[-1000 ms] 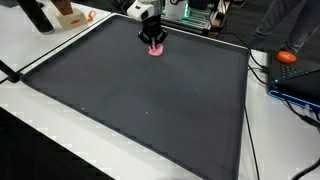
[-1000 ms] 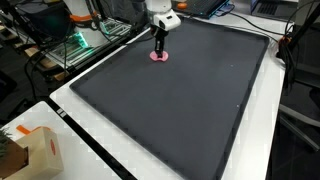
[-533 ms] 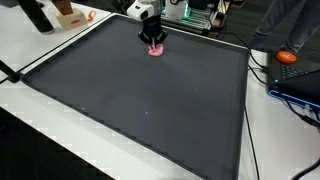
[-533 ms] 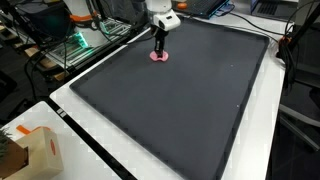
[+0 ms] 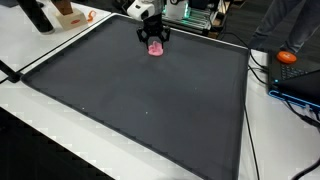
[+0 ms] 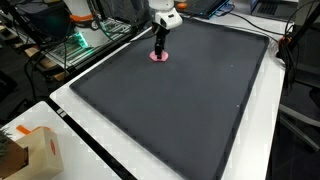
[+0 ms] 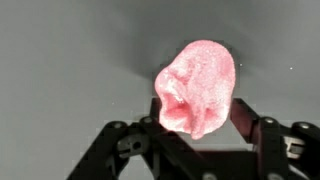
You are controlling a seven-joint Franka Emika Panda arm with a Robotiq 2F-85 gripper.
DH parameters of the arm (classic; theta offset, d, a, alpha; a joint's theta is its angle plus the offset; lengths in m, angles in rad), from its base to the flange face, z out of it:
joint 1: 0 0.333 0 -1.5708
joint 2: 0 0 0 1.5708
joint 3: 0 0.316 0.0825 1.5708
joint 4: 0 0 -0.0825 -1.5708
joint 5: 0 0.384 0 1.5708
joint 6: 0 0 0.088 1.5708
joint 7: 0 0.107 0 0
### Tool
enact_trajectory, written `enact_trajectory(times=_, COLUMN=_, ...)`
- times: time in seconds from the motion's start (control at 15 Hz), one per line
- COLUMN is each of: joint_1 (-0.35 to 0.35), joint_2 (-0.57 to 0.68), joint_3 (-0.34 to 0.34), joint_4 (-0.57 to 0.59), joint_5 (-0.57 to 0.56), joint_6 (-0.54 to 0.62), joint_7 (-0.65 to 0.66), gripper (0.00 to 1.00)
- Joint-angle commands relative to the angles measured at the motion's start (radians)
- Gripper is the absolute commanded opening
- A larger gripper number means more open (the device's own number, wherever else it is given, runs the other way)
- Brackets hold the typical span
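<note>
The pincer (image 5: pixel 153 39) stood with its jaws apart around a crumpled pink soft lump (image 5: pixel 154 49). The lump lay between them, near one edge of the dark grey mat (image 5: pixel 140 105) on the white desk (image 5: pixel 70 45).

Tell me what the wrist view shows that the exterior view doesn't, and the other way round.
Only the wrist view: the pink lump up close, crumpled with a hollow in its side, and the fingers spread on either side of it. Whether they touch it is unclear.
Only an exterior view: the whole dark mat, the lump's place near the mat's far edge, and a cardboard box beyond the mat's far left corner.
Both: the gripper low over the pink lump with its jaws open, and the lump resting on the mat.
</note>
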Motion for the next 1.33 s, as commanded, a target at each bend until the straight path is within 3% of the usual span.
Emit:
enact_trajectory(times=0.0, joint_1=0.016, joint_2=-0.023, joint_3=0.012, joint_4=0.039, joint_5=-0.042, joint_6=-0.105, joint_7=0.043, gripper=1.0)
enact_trajectory(times=0.73, joint_1=0.151, joint_2=0.12, joint_3=0.054, joint_4=0.277, joint_5=-0.354, joint_6=-0.431, joint_7=0.178, gripper=1.0)
enact_trajectory(times=1.27, joint_1=0.246, joint_2=0.261, joint_3=0.063, joint_4=0.408, joint_5=-0.523, joint_6=-0.546, joint_7=0.232, gripper=1.0)
